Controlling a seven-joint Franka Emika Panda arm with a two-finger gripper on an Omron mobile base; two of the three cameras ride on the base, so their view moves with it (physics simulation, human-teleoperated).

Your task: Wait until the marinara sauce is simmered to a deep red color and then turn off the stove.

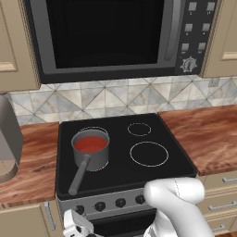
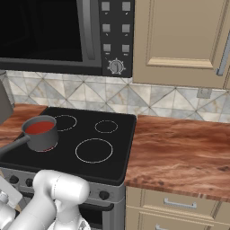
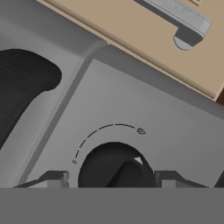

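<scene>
The marinara sauce (image 1: 90,144) (image 2: 39,127) lies flat and red in a small grey saucepan (image 1: 91,160) on the front left burner of the stove (image 1: 152,173). The pan's long handle points toward the front edge. A row of black knobs (image 1: 120,202) runs along the stove's grey front panel. My gripper (image 1: 76,221) hangs low in front of the panel's left end. In the hand view, my gripper (image 3: 111,179) is open. Its fingertips (image 3: 54,178) stand on either side of one black knob (image 3: 116,168), whose white pointer mark sits at its upper right.
A big black microwave (image 1: 106,37) hangs above the cooktop. Wooden counter (image 1: 208,134) flanks the stove, with a grey appliance (image 1: 7,139) on the left. Beige drawers with metal handles (image 3: 179,19) sit beside the panel. My white arm (image 1: 178,203) covers the panel's right part.
</scene>
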